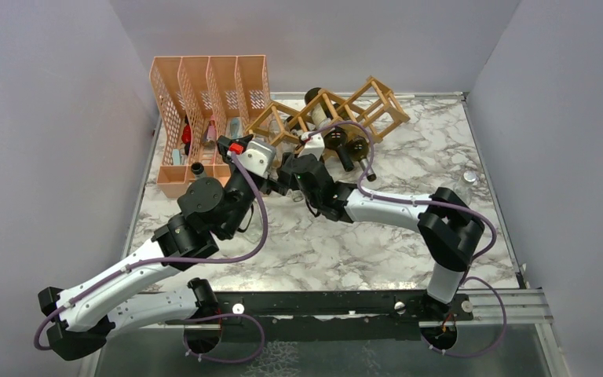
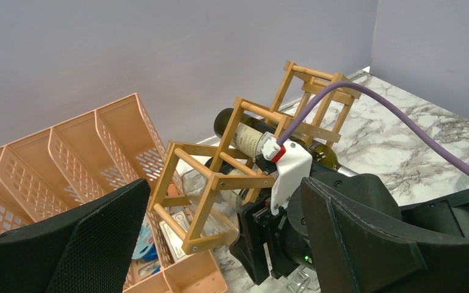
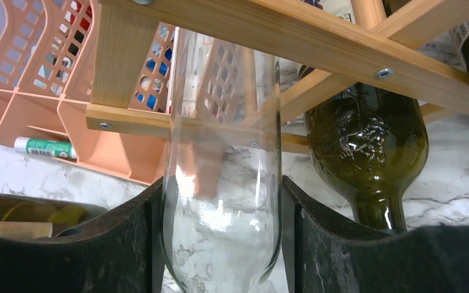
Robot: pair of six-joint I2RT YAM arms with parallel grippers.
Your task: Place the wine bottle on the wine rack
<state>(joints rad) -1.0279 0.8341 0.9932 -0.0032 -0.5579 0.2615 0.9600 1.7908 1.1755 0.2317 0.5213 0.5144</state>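
- Right arm (image 1: 385,206) stretches to frame centre; right gripper (image 3: 220,244) pinches the clear bottle (image 3: 223,140), which sits partly inside the rack (image 3: 293,36).
- Left wrist view alone shows left gripper (image 2: 220,244) spread, empty.

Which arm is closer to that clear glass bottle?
The right arm: its jaws grip the clear bottle at the wooden rack. The left arm sits apart to its left, jaws open.

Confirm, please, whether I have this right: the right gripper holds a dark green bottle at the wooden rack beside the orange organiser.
Not quite: the right gripper holds a clear glass bottle, not a dark green one, as the right wrist view shows. It is at the wine rack, beside the orange organiser.
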